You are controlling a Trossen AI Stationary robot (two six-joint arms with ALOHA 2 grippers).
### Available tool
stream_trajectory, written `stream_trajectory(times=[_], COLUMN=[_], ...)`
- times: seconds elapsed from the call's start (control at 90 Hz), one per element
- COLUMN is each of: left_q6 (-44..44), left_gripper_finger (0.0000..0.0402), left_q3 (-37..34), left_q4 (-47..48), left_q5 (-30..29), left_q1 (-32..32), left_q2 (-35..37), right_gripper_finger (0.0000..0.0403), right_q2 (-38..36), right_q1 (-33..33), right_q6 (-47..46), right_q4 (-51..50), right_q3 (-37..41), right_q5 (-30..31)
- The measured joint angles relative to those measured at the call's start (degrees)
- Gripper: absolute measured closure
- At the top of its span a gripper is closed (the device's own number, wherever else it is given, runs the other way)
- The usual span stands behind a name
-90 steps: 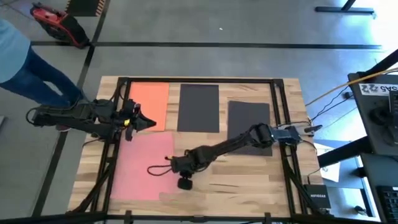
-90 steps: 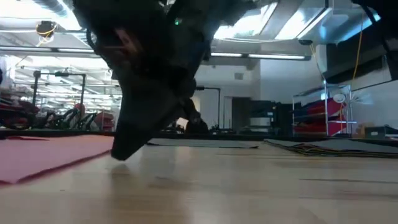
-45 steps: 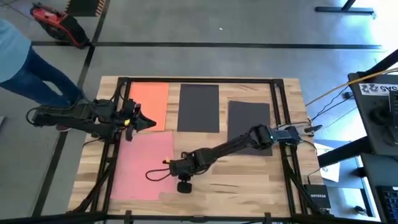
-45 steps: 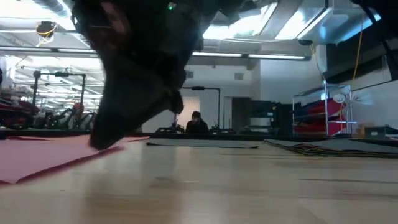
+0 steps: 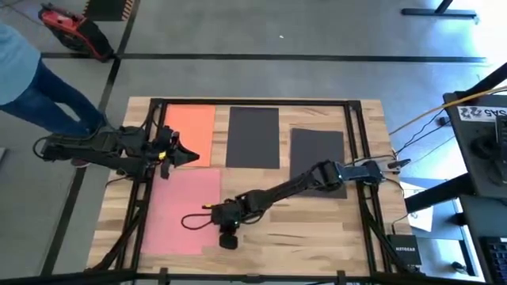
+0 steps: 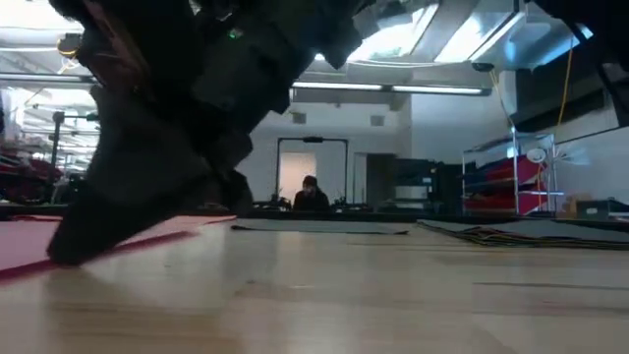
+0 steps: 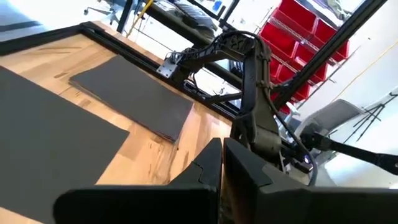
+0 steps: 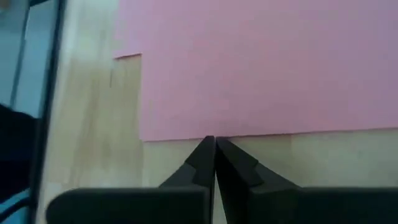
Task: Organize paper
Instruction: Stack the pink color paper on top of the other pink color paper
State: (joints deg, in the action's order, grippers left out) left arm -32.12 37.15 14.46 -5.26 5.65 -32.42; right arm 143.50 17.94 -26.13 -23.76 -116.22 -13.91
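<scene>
1. At the far left of your high view a person (image 5: 32, 87) in jeans and a light blue top stands just off the table's (image 5: 317, 237) left edge, near the base of the left arm.
2. Your left gripper (image 5: 190, 157) hangs over the near right corner of the orange sheet (image 5: 192, 127), just above the pink sheet's far edge. In its wrist view the two fingers (image 7: 208, 165) sit pressed together with nothing between them.
3. The orange sheet lies flat at the table's far left, partly covered by the left arm.
4. The pink sheet (image 5: 170, 218) lies on the near left of the table, directly in front of the orange one.
5. Your right gripper (image 5: 188, 221) reaches across from the right side and rests low at the pink sheet's right edge. In its wrist view the fingertips (image 8: 214, 149) meet at that edge, closed tip to tip; you cannot tell whether they pinch the paper.
6. In the low view the right gripper's dark bulk fills the upper left and comes down to the pink sheet.
7. A black sheet (image 5: 253, 137) lies flat at far centre, just right of the orange one.
8. A second black sheet (image 5: 313, 154) lies to the right, set slightly nearer, with the right arm crossing over its near part.
</scene>
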Motion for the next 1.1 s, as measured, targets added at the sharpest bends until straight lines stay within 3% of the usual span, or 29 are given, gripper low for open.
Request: stream_trajectory(times=[0.156,0.367,0.578,0.733,1.1], left_q6=[-0.23,-0.72,-3.73,-3.25,-1.95], left_gripper_finger=[0.0402,0.0402,0.0402,0.0402,0.0402], left_q3=[0.00,0.00,0.00,0.00,0.00], left_q4=[0.02,0.02,0.38,0.40,0.48], left_q5=[0.00,-0.15,-1.96,-2.70,-2.94], left_q1=[0.00,0.00,-0.06,-0.06,-0.06], left_q2=[-0.40,-0.75,-0.75,-0.75,-0.75], right_gripper_finger=[0.0403,0.0403,0.0403,0.0403,0.0403], right_q2=[-0.83,-2.03,-2.03,-2.01,-2.01], right_q1=[0.07,-3.10,-9.57,-13.31,-15.02], right_q6=[2.39,0.82,-2.36,-1.38,-3.87], right_q4=[-2.49,-10.15,-12.85,-10.06,-4.57], right_q3=[-3.52,-10.10,-8.88,-6.96,0.81], right_q5=[3.75,17.23,27.63,29.56,26.21])
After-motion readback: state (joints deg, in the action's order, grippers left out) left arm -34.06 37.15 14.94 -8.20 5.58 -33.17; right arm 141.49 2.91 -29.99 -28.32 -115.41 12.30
